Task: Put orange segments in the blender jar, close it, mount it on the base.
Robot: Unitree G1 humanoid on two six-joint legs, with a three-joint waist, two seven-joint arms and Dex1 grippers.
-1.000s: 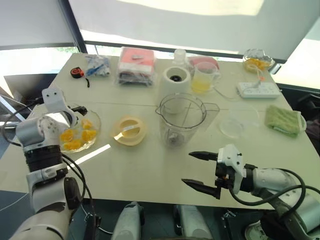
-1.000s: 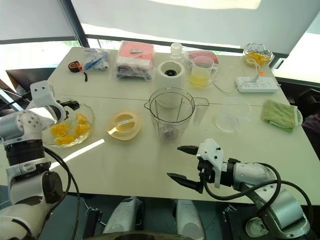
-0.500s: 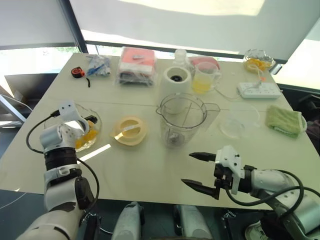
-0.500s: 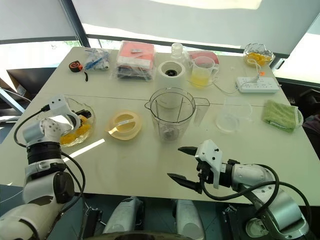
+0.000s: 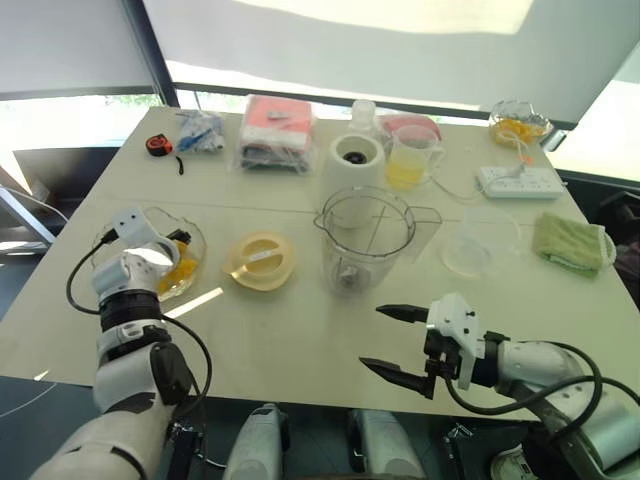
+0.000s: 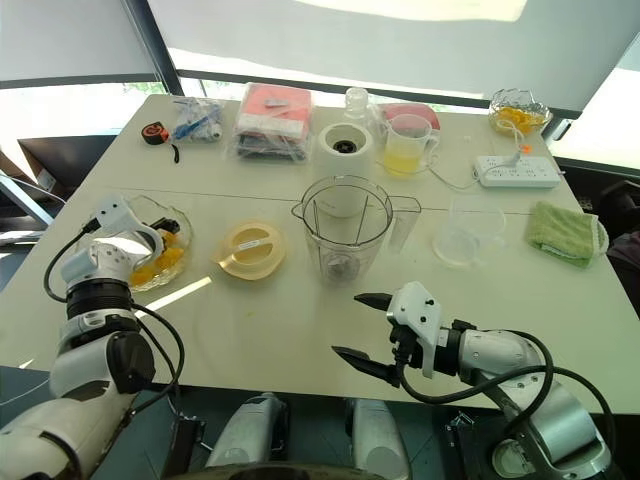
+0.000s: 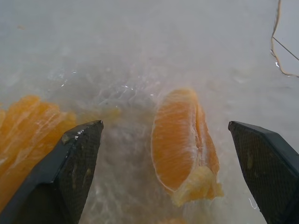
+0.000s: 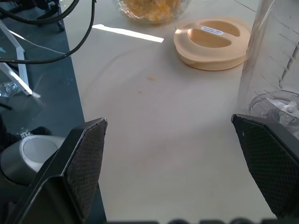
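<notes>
Two black fingers of the left end effector (image 7: 168, 154) stand wide apart in the left wrist view, with one glossy peeled orange segment (image 7: 184, 142) lying between them, untouched by either; more orange segments (image 7: 28, 135) lie just beside one finger. That close view shows the fruit resting on the clear, wet bottom of its dish, a detail the head views do not give. From the head views, the left end effector (image 6: 150, 240) hangs over the shallow clear glass dish (image 5: 190, 240) at the left of the pale surface (image 5: 300, 330), holding nothing.

Near the middle of the surface stands the large clear plastic blender jar (image 5: 366, 240), upright and lidless, with its round pale yellow lid (image 5: 259, 261) lying between it and the dish. Just behind the jar sits the squat white cylindrical base (image 5: 352, 160) with its dark socket.

Well apart from all this, the right end effector (image 5: 395, 342) hovers at the near edge with its fingers spread and empty; its wrist view shows the lid and the jar's wall ahead.
</notes>
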